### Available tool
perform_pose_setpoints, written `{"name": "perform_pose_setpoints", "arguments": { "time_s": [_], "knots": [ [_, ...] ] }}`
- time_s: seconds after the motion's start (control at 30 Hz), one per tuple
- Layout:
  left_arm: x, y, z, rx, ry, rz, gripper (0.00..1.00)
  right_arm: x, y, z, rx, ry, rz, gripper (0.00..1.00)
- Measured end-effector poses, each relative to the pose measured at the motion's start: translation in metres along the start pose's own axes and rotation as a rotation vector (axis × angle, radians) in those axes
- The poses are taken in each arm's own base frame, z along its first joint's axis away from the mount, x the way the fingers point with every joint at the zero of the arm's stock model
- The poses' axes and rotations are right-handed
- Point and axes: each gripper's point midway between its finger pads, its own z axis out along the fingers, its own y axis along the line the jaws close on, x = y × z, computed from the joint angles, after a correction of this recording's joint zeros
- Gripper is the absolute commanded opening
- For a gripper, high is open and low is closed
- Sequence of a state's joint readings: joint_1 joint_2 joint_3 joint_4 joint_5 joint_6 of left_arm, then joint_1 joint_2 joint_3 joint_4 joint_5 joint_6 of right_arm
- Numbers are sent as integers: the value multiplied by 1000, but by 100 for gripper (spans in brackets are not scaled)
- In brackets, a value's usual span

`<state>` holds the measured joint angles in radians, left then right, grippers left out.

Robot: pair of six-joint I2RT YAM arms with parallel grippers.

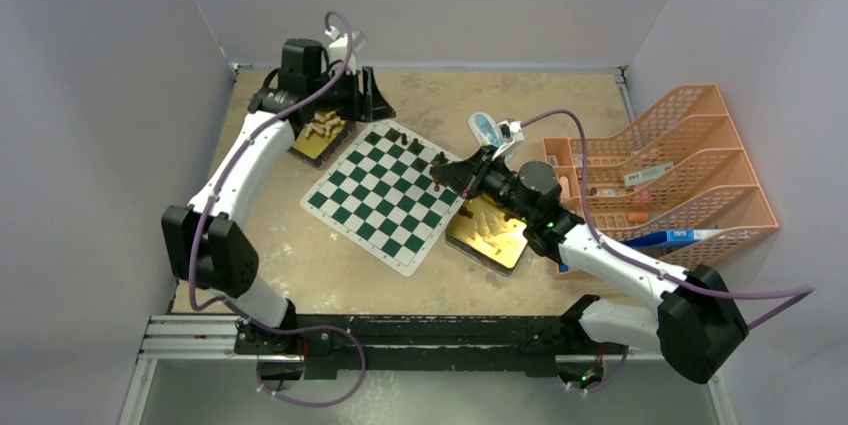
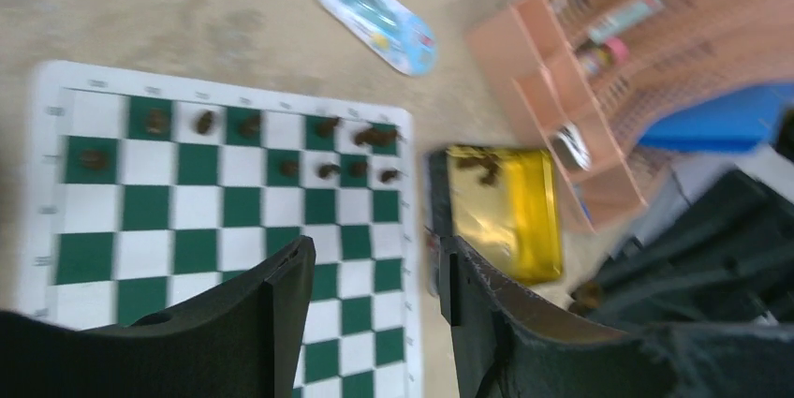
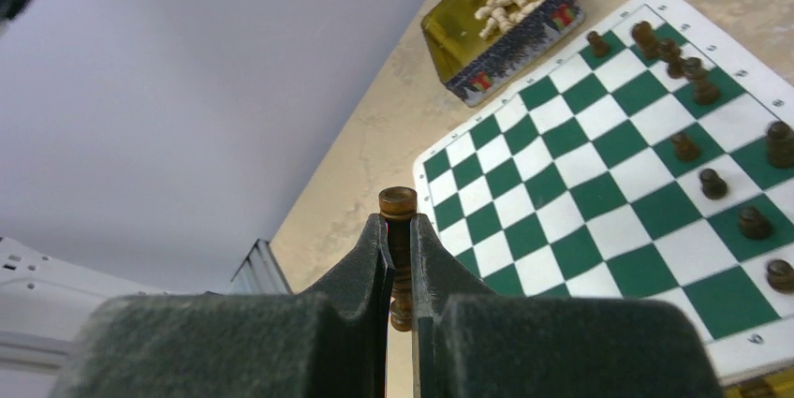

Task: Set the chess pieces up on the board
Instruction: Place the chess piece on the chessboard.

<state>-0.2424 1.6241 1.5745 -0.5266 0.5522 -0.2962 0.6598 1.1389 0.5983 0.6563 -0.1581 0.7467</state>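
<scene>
Nearest to us, the right gripper (image 3: 400, 241) is clamped tight on one dark brown chess piece (image 3: 397, 201), whose round head stands out above the fingertips. In the top view it hangs at the right-hand edge of the board (image 1: 368, 207), just beside a gold tin (image 1: 492, 235) that holds a few dark pieces. The board lies at a slant in the middle of the table (image 1: 300, 265), with green and white checks inside a white border. We see other dark brown pieces (image 3: 712, 183) standing in a loose cluster on the squares along its far right side. Farther off, past the board's far left corner, a second gold tin (image 1: 318, 143) holds the cream-white pieces (image 1: 323, 125) in a heap. The left gripper (image 2: 374, 253) is up by that tin, its jaws parted a fair way with nothing between them. An orange rack (image 1: 680, 160) stands at the far right.
</scene>
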Motion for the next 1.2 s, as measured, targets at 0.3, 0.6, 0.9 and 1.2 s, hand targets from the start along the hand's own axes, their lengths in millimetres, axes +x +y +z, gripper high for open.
{"name": "perform_pose_setpoints", "arguments": {
  "time_s": [0.3,0.6,0.9,1.2],
  "knots": [
    [79,-60,-32,362,119,-98,53,-14,16,8,-42,-30,76,0],
    [93,-102,-64,620,36,-249,56,-44,42,26,-146,-128,258,0],
    [80,-123,-85,768,-68,-366,57,-76,64,31,-285,-267,396,0],
    [65,-145,-86,854,-148,-432,57,-95,89,24,-380,-375,466,0]
  ]
}}
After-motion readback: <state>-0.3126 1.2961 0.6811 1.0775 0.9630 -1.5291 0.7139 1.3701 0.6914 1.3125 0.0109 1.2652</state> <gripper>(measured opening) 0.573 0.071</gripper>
